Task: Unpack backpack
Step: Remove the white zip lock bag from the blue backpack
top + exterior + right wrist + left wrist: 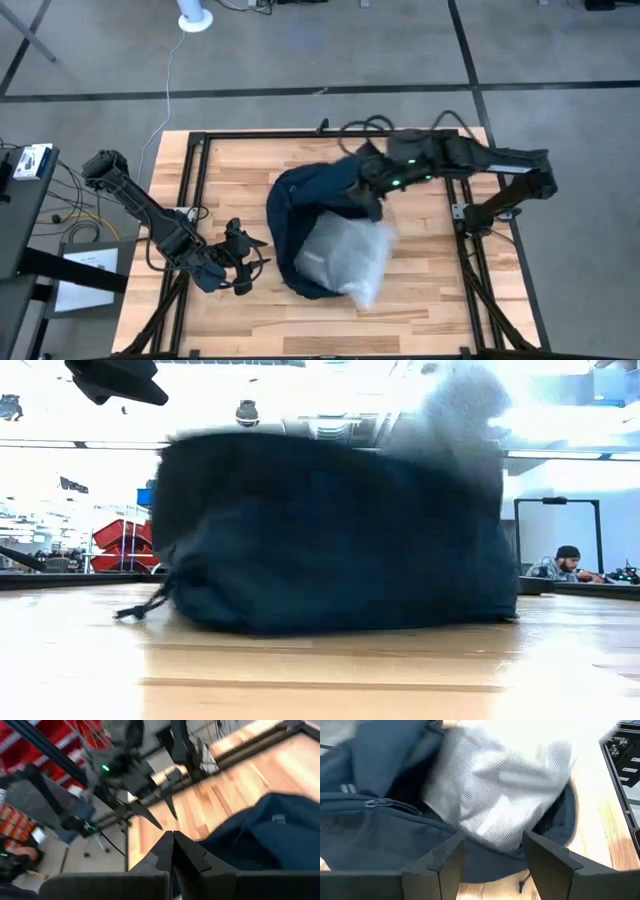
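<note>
The backpack [300, 215] sits mid-desk [430, 300], slumped open, and a clear crinkly plastic bag [345, 255] spills from its mouth toward the near edge. The right tool [375, 205] is down at the bag's upper rim, fingers pressed together; whether fabric is caught between them I cannot tell. The left tool [250, 262] waits just beside the backpack, fingers spread wide, holding nothing.

On the wooden table [420, 300] there is one navy backpack [300, 205], one clear crinkly plastic bag [345, 255], and two robot arms, one at each side edge
</note>
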